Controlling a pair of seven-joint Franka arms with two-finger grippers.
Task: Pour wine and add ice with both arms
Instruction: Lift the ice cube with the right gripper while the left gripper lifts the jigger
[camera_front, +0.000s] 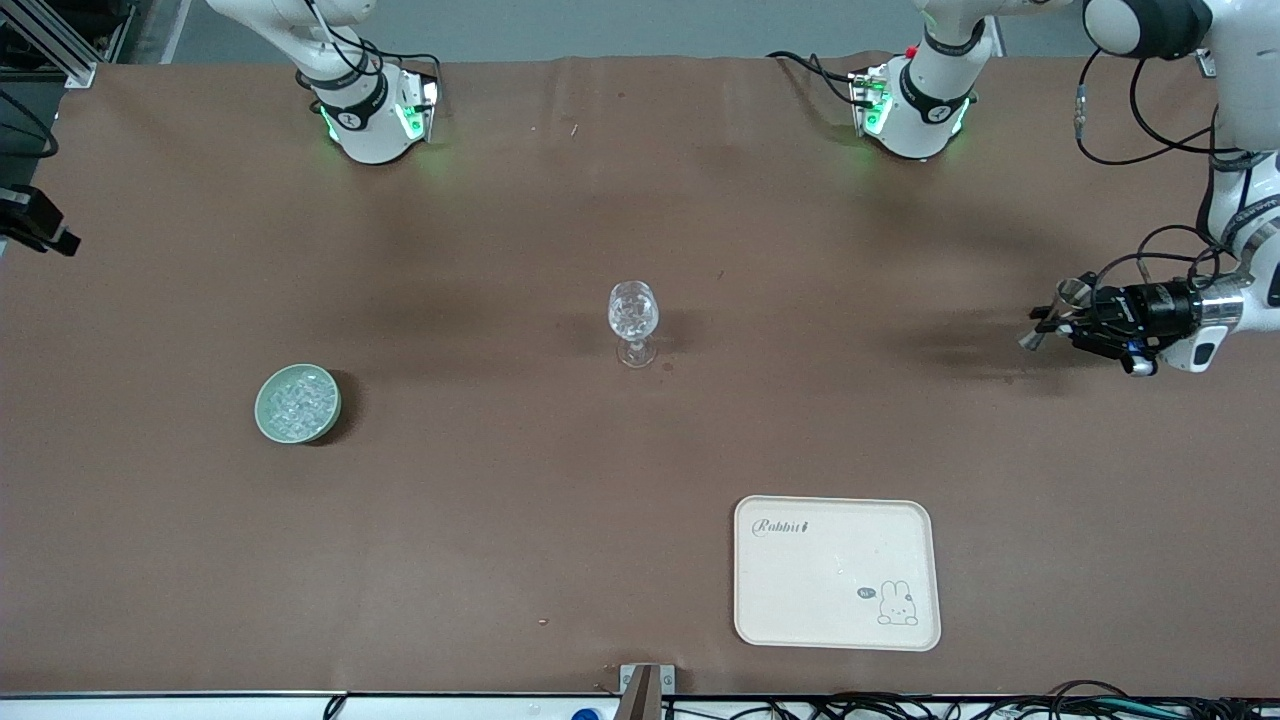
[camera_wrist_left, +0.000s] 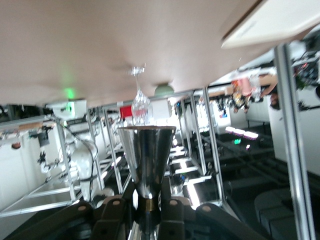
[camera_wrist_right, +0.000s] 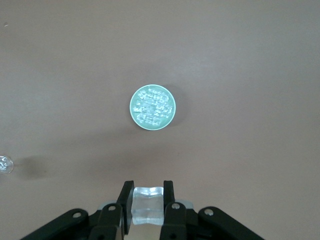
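Your right gripper (camera_wrist_right: 147, 207) is at the left edge of the front view. Its wrist view puts it high over the table (camera_front: 500, 520), close to being above the green bowl (camera_front: 297, 402). Its jaws are clamped on one ice chunk (camera_wrist_right: 147, 200), a clear block pinched across two flat faces.

Expect that chunk to be light, hard and slick. It looks likely to slide under a loose grip and to skate out sideways under an uneven one. Keep the pinch square on opposite faces and carry it level.

The rest of the ice (camera_front: 296, 403) is heaped in the bowl, toward the right arm's end of the table and a little nearer the front camera than the wine glass (camera_front: 633, 322).

Your left gripper (camera_front: 1050, 325) hangs over the left arm's end of the table, well apart from the glass. Its jaws are closed on a steel jigger (camera_front: 1062, 305), gripped at the narrow waist between its two cones, which is the sensible place to hold it. It is rigid, smooth metal, so it could twist in the jaws as you tip it. You cannot see whether it holds any liquid.

The glass stands upright mid-table with glinting pieces in its cup. It is thin, top-heavy on its stem and fragile. Release ice low over the rim and never knock the stem. The cream tray (camera_front: 836, 572) lies nearer the front camera.
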